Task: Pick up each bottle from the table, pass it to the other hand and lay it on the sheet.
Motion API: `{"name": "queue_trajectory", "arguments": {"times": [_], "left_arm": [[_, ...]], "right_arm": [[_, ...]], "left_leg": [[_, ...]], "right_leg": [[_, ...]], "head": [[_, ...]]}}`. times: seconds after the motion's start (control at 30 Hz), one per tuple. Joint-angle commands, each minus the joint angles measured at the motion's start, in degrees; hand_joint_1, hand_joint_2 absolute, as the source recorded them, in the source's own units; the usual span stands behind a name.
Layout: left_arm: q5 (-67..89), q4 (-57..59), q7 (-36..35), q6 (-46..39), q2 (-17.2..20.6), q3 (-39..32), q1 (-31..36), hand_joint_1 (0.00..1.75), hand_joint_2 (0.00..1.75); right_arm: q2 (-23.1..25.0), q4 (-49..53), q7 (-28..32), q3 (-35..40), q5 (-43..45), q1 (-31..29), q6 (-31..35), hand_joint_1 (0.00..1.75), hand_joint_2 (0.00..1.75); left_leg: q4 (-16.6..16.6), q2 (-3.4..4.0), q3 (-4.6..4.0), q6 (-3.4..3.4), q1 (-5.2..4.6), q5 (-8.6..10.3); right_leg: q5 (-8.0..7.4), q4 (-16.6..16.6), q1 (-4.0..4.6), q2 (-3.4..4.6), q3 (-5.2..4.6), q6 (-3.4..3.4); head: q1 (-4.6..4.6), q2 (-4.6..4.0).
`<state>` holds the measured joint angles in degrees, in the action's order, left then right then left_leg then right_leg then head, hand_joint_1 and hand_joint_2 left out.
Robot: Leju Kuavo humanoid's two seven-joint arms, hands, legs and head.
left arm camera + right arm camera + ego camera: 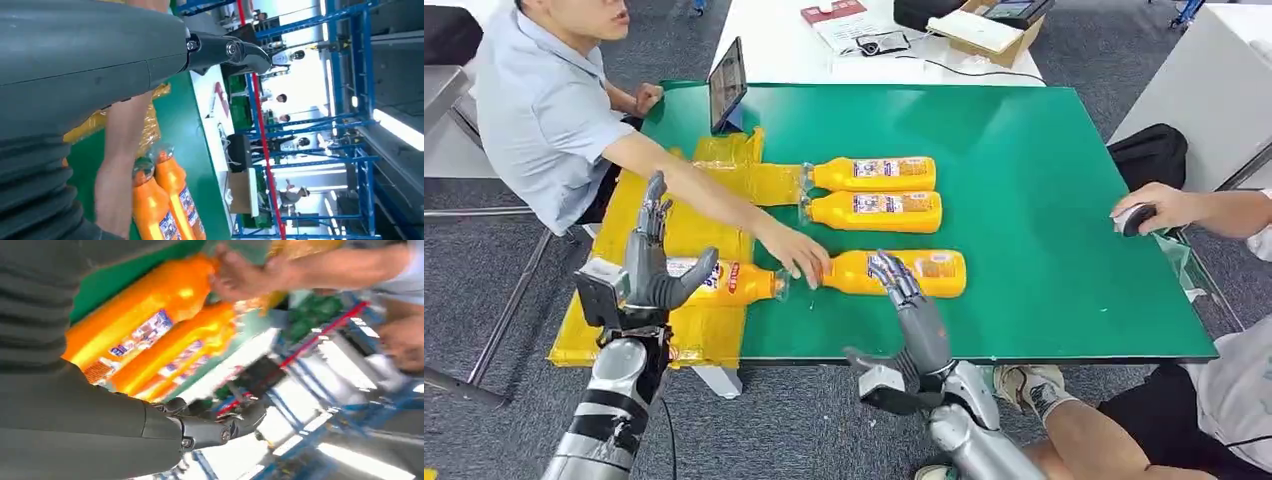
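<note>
Near the table's front edge (1024, 350), right hand (902, 290) is over a bottle (924, 272).

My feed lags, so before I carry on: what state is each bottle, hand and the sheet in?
Orange plastic bottle nearest the robot: lying on green table, right hand's fingers over it.
Two far orange bottles: lying side by side.
Bottle on yellow plastic sheet: lying.
Yellow plastic sheet: spread out.
Left hand: open, raised.
Right hand: open.

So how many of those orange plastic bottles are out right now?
4. Two orange plastic bottles lie side by side mid-table, one lies under the right hand, one lies on the yellow sheet. None seems hidden.
</note>
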<state>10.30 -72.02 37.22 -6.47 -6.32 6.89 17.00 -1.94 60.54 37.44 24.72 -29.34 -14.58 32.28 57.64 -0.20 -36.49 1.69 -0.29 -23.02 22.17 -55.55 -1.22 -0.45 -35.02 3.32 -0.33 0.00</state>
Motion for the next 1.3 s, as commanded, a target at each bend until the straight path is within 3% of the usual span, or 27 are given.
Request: {"name": "queue_trajectory", "arguments": {"times": [0.03, 0.17, 0.47, 0.93, 1.3], "left_arm": [[0.42, -12.43, -2.68, -5.99, 0.6, 3.71, -8.53, 0.0, 1.75], [0.78, -14.95, -2.96, -7.24, 1.42, 3.92, -11.62, 0.0, 1.75], [3.95, -14.19, -3.15, -8.97, 1.91, 3.99, -11.94, 0.0, 1.75], [4.47, -9.65, -3.39, -8.65, 1.68, 5.51, -7.12, 0.0, 1.75], [4.46, -9.38, -3.46, -8.71, 1.79, 5.67, -6.64, 0.0, 1.75]], "right_arm": [[-0.63, -17.79, -8.32, -10.23, -11.8, -7.68, 0.72, 0.0, 1.75], [-0.65, -17.47, -11.72, -9.61, -15.91, -6.03, -0.15, 0.0, 1.75], [-1.31, -18.39, -15.57, -9.53, -19.05, -5.17, -3.55, 0.0, 1.75], [-1.93, -29.74, -14.38, -9.8, -21.69, -16.09, -3.92, 0.0, 1.75], [-0.43, -30.36, -13.6, -8.62, -22.21, -17.73, -5.01, 0.0, 1.75]], "left_leg": [[-0.03, 0.05, 0.13, -0.03, 0.0, -0.07], [-0.01, 0.08, 0.35, -0.09, 0.04, -0.21], [-0.01, 0.0, 0.27, -0.09, 0.06, -0.15], [0.01, 0.01, 0.14, -0.06, 0.01, -0.05], [0.01, 0.04, 0.2, -0.05, 0.03, -0.08]], "right_leg": [[0.03, 0.05, 0.0, 0.07, 0.12, -0.05], [0.15, 0.07, 0.04, 0.12, 0.35, -0.14], [0.13, 0.05, 0.08, 0.03, 0.24, -0.14], [0.03, 0.0, 0.01, 0.04, 0.11, -0.08], [0.06, 0.0, 0.04, 0.06, 0.17, -0.08]], "head": [[0.0, 0.0], [0.02, 0.0], [0.0, 0.0], [0.02, -0.02], [0.0, 0.0]]}}
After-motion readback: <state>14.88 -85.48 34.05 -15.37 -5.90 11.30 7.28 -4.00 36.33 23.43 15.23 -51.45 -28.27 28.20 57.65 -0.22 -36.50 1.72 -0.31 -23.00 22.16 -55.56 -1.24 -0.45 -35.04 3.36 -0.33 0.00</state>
